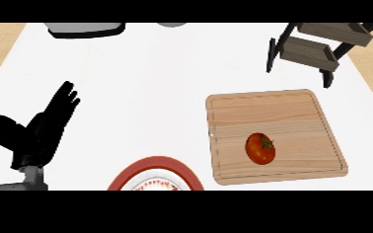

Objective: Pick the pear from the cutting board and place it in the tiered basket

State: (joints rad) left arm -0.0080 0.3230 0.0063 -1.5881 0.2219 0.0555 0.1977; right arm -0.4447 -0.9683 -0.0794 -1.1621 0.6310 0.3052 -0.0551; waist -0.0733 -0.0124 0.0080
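A wooden cutting board (291,108) lies at the right of the white counter. On its near part sits a red, tomato-like fruit with a green stem (260,148); no pear shows. The tiered basket (317,49), grey wooden trays on a dark frame, stands at the back right, beyond the board. My left hand (47,123) is at the left edge, open with fingers straight and pointing up, far from the board. My right hand does not show.
A red-rimmed white plate (157,176) sits at the lower edge, left of the board. A grey and black appliance (84,28) and a grey round object (171,24) stand along the back edge.
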